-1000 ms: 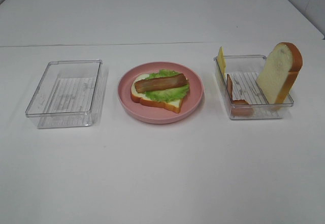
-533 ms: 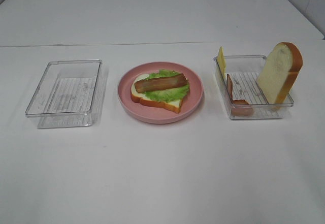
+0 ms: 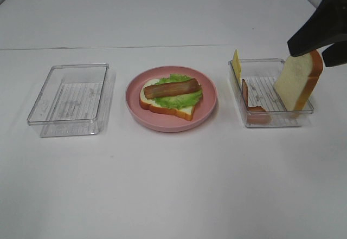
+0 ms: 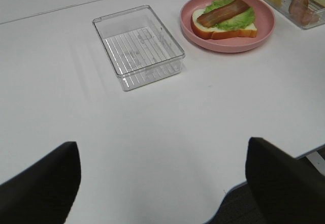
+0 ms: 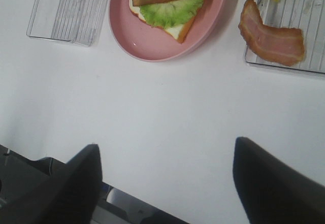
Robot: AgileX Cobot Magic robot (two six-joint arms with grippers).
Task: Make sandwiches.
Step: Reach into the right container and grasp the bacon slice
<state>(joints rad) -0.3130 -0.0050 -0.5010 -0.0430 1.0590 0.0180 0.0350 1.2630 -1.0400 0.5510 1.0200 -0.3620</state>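
With the right hand [image 3: 319, 48] wide and empty above the bread slice [image 3: 295, 82] that leans upright at the right end of the right tray [image 3: 271, 60], the step looks to be fetching the yellow cheese slice at the tray's left end. It should straddle the top edge squarely, pinch the flat faces and lift straight up clear of the tray wall, sparing the bread and spare bacon [image 3: 254, 109]; the left hand [image 4: 161, 142], wider and empty, hangs over the near surface [image 3: 173, 185]. The sandwich [image 3: 171, 94] lies on the pink plate [image 3: 135, 106] in the middle, unfinished: one white, brown-crusted slice, ruffled green lettuce, one brown bacon strip on top.
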